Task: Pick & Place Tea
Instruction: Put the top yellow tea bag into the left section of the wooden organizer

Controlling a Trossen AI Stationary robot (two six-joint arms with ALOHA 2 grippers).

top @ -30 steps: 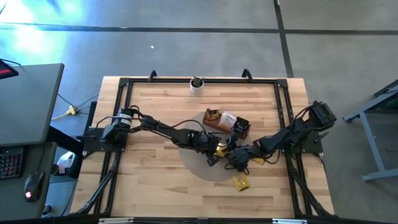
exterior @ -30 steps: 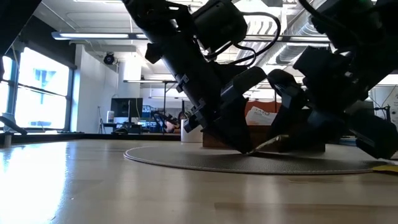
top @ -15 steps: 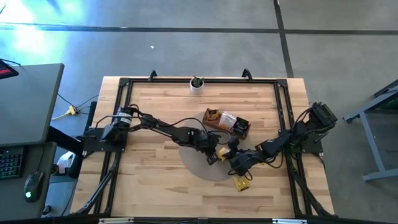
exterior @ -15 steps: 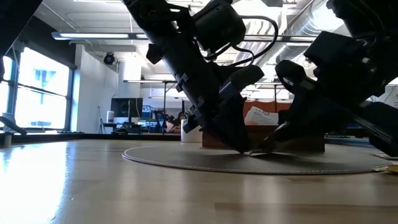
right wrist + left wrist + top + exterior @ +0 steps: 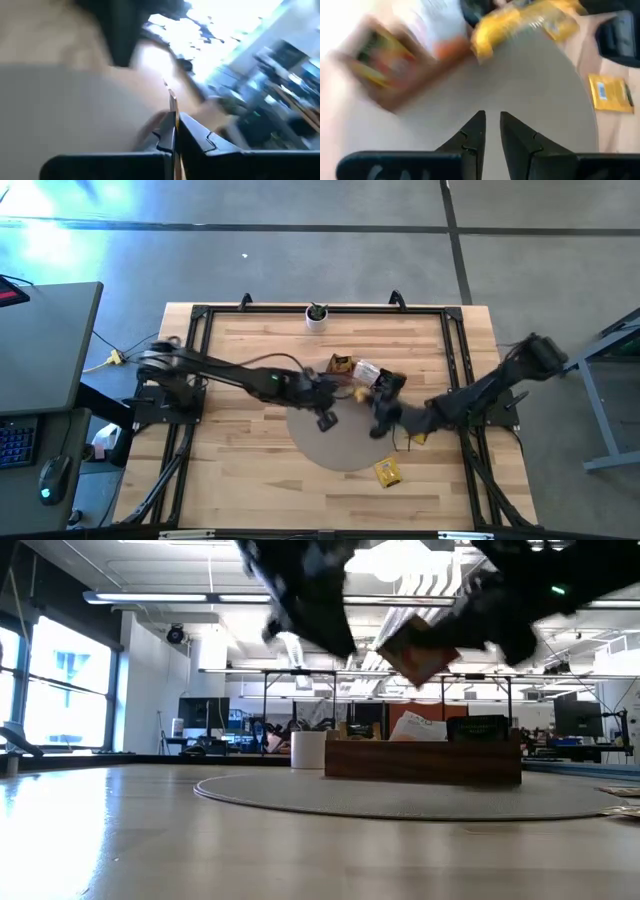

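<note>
- Right gripper (image 5: 174,119): jaws closed on one tea sachet (image 5: 422,652), seen edge-on between the fingers in the right wrist view; held clear of the bench, above the right side of the round grey mat (image 5: 335,448).
- Left gripper (image 5: 491,120): jaws parted by a narrow gap, nothing between them; poised over the same mat at bench centre, beside the right gripper.
- Wooden tray (image 5: 362,375): on the far part of the mat, several sachets already in its compartments; which compartment is free cannot be told.
- Loose yellow sachet (image 5: 388,472): flat on the bench off the mat, toward the near right corner.
- White pot (image 5: 316,318): at the middle of the far edge.
- Step in hand, as judged: carry of a picked sachet toward the tray.
- Next move, as judged: travel over a free compartment, descent, release; afterwards, return for the loose sachet.
</note>
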